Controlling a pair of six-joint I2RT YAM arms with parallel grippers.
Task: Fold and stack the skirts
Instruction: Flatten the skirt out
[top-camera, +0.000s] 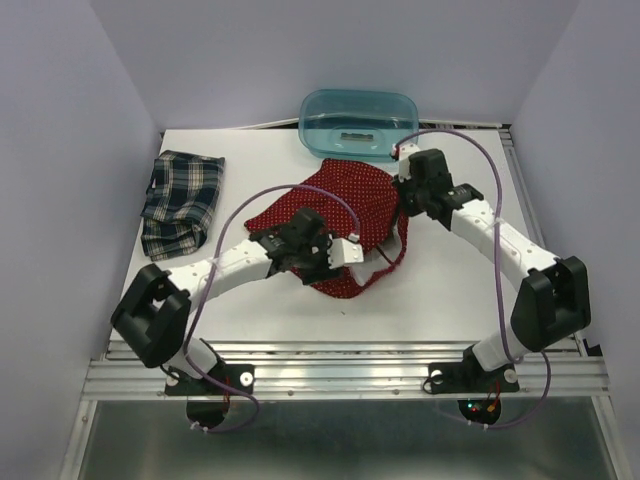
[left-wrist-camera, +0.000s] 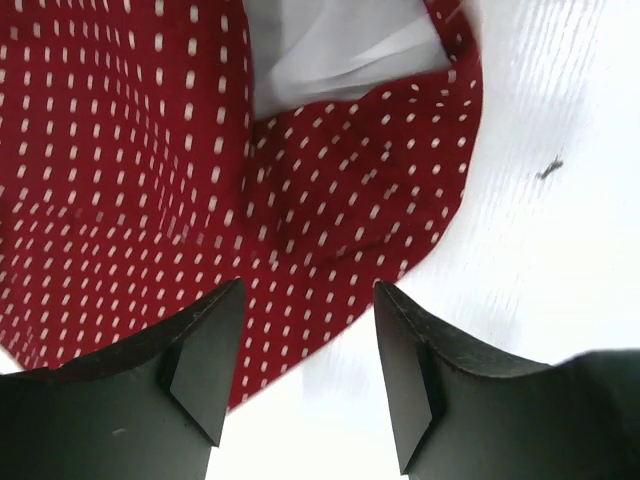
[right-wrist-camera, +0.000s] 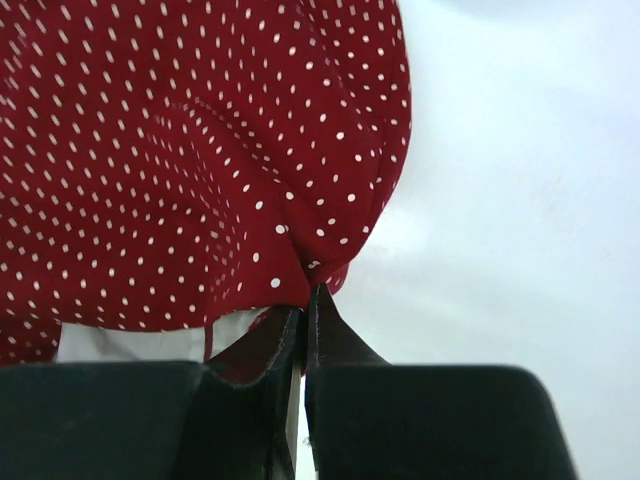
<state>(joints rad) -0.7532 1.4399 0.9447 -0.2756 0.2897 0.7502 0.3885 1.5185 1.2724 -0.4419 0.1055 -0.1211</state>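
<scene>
Two skirts on my desk (top-camera: 450, 290): right end effector (right-wrist-camera: 305, 295) pinching the red dotted skirt (top-camera: 345, 205) mid-frame, left end effector (left-wrist-camera: 308, 290) spread over it, plaid skirt (top-camera: 182, 203) upper left.

Red white-dotted skirt (top-camera: 370, 195); dark, perhaps navy-green, plaid skirt (top-camera: 182, 200)

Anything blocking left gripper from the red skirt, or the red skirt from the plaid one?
No. The left gripper hangs open right over the red skirt hem, nothing between. Bare table separates it from the plaid skirt; only the left arm's purple cable arcs over that gap.
</scene>
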